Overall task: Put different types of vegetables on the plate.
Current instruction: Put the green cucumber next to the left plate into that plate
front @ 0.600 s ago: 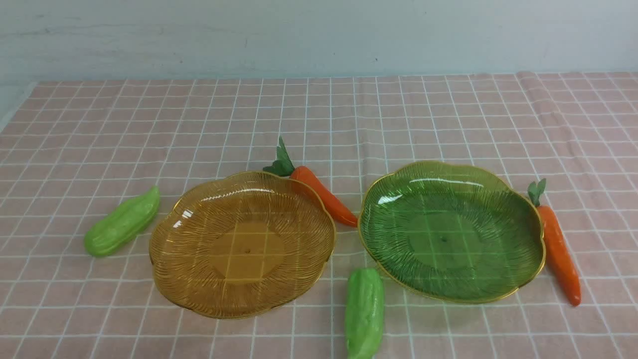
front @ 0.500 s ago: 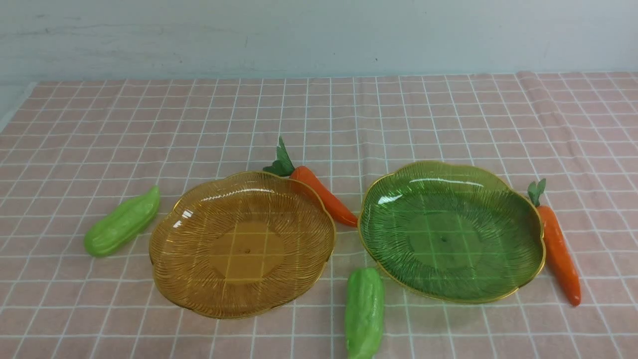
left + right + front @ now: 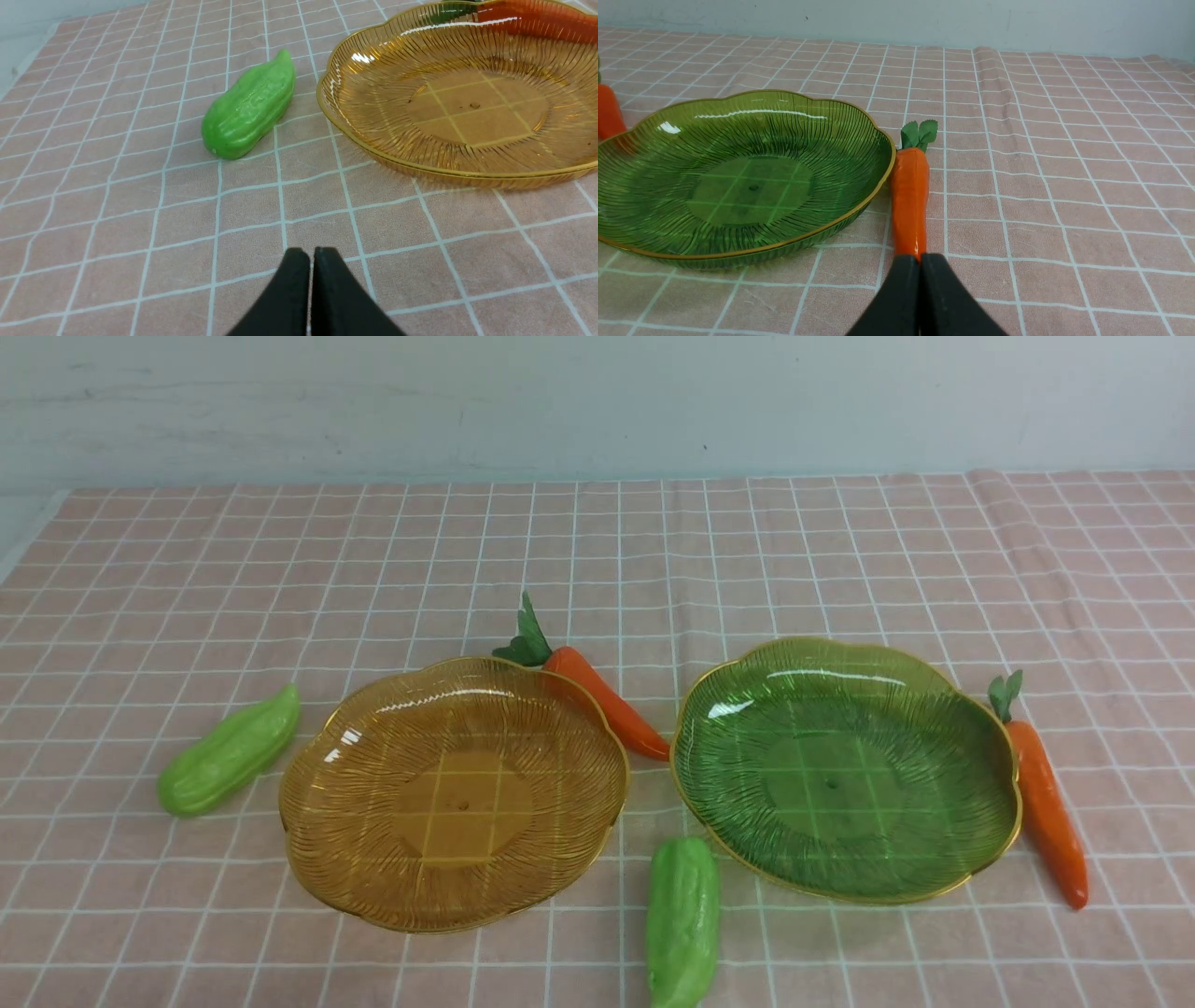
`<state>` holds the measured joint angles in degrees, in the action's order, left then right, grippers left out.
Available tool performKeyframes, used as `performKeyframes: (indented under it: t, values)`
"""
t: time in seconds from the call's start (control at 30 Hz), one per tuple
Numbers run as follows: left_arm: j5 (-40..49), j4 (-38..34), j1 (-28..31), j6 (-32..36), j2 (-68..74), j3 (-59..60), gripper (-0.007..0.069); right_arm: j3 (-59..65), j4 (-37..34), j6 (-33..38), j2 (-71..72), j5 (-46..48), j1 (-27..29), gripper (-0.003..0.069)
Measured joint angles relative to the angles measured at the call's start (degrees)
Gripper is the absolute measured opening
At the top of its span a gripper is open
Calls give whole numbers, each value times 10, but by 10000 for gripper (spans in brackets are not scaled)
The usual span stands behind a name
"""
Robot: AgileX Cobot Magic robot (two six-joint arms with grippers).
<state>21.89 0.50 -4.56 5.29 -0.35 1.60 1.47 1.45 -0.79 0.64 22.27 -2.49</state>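
Zero movement since earlier frame. Holds left gripper (image 3: 310, 253) closed, aimed at gourd (image 3: 250, 105), right gripper (image 3: 920, 259) closed, aimed at carrot (image 3: 909, 200): staged for nearest pick.

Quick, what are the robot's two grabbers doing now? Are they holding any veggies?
Left gripper: closed, holding nothing.
Right gripper: closed, holding nothing.
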Motion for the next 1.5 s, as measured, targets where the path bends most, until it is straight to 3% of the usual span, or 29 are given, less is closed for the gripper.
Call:
performKeyframes:
  t: [0.13, 0.23, 0.47, 0.6, 0.73, 0.83, 1.03, 1.2, 1.33, 1.5]
  values:
    - [-12, -18, 0, -11, 0, 0, -3, 0, 0, 0, 0, 0, 0, -15]
    - [-74, -91, 0, -53, 0, 0, -3, 0, 0, 0, 0, 0, 0, -15]
    - [-239, -347, 0, -149, 0, 1, -3, 0, 0, 0, 0, 0, 0, -15]
    - [-335, -416, 0, -159, 0, -16, -3, 0, -7, -1, 0, -8, 0, -15]
    - [-245, -393, 0, -109, 27, -141, -3, 3, -135, -39, 0, -111, 0, -15]
    - [-88, -356, 0, -43, 122, -296, -3, 3, -266, -71, 0, -194, 0, -15]
    - [164, -281, 0, -9, 312, -446, -3, 3, -356, -74, 0, -240, 0, -15]
    - [286, -180, 0, -3, 480, -517, -3, 3, -373, -76, 0, -248, 0, -15]
    - [302, -120, 0, -3, 626, -574, -3, -60, -359, -63, -1, -99, 0, -15]
    - [333, -115, 22, -28, 774, -698, -2, -255, -273, -9, -103, 160, 0, -15]
